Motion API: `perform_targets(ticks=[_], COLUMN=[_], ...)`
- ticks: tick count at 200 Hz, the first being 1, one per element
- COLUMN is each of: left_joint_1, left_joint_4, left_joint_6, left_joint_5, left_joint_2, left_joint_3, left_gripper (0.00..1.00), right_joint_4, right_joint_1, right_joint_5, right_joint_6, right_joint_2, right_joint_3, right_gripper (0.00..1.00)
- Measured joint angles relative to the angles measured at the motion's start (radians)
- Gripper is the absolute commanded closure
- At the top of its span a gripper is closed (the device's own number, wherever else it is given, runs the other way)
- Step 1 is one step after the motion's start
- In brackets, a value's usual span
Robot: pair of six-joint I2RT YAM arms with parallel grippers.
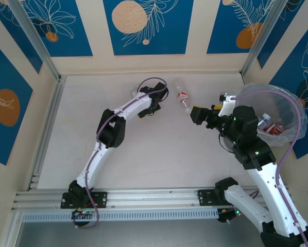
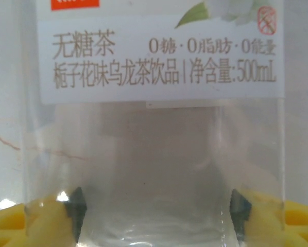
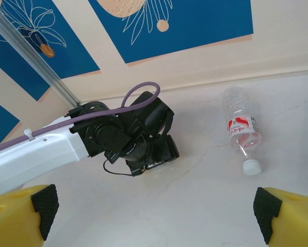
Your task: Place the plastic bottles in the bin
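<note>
A clear plastic bottle (image 2: 154, 154) with a white printed label lies on the table between the fingers of my left gripper (image 2: 158, 208), whose pads press its sides. That gripper (image 1: 155, 103) points down at the table's far middle; it shows as a black body (image 3: 143, 139) in the right wrist view. Another clear bottle (image 1: 182, 96) with a red-and-white label and white cap (image 3: 240, 128) lies just right of it. My right gripper (image 1: 194, 114) hovers open high above the table, with nothing between its jaws (image 3: 154, 211). The bin (image 1: 293, 98) stands at the right, holding red-labelled bottles (image 1: 272, 126).
Walls with blue panels close the table at the back and both sides. A metal rail (image 1: 46, 128) runs along the left edge. The right arm's body (image 1: 246, 139) overlaps the bin's left rim. Bare marble tabletop (image 1: 159, 154) lies between the two arms.
</note>
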State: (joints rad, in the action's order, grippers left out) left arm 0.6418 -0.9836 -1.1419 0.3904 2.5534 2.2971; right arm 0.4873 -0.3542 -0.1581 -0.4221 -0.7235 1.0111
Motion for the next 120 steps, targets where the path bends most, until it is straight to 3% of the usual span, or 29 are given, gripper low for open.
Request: perform_targets(ticks=[57, 120], left_joint_1=[0.003, 0.003], left_joint_4=[0.063, 0.294], left_joint_6=[0.095, 0.336], left_joint_5=[0.003, -0.065], left_joint_2=[-0.039, -0.19], left_joint_3=[-0.077, -0.363], left_gripper=[0.28, 0.37], right_joint_4=[0.01, 0.014], right_joint_1=[0.0, -0.007], right_joint_5=[-0.007, -0.011], right_joint_6=[0.0, -0.002], right_joint_2=[0.0, 0.0], right_joint_3=[0.0, -0.015], right_gripper=[0.01, 0.01])
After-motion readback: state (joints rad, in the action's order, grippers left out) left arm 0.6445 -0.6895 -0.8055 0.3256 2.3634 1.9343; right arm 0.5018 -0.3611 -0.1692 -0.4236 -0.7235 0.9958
